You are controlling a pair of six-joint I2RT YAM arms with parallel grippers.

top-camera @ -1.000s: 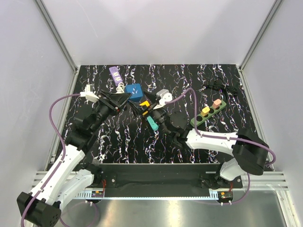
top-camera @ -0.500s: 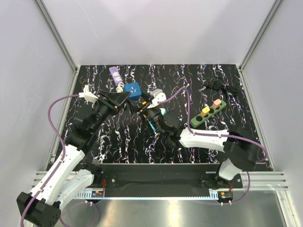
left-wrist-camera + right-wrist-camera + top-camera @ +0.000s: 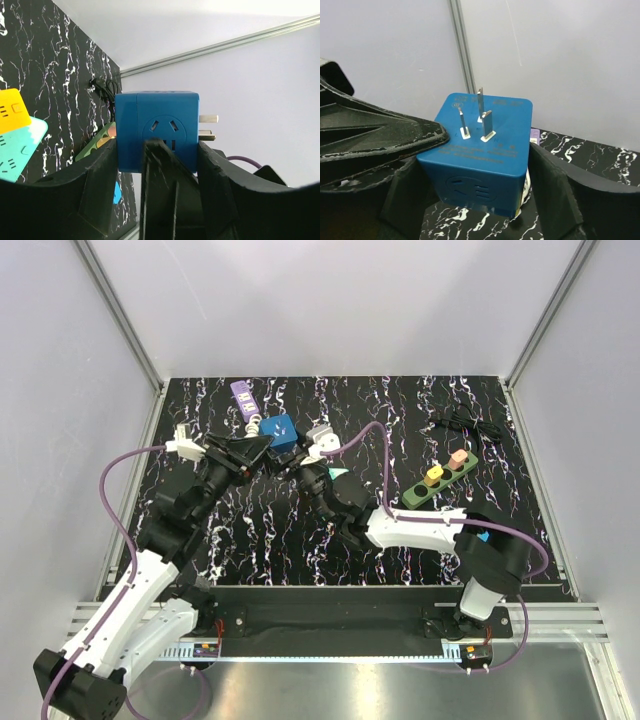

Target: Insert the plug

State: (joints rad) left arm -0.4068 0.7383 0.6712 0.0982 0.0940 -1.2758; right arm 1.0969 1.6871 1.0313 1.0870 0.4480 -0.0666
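Left gripper [image 3: 262, 444] pinched the blue adapter cube [image 3: 157, 130]. Right gripper [image 3: 477, 197] straddled the same cube; whether it clamped could not be determined.

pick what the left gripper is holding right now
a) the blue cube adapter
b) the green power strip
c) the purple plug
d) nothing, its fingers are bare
a: the left wrist view shows the blue cube adapter clamped between the fingers of the left gripper, its metal prongs sticking out to the side.
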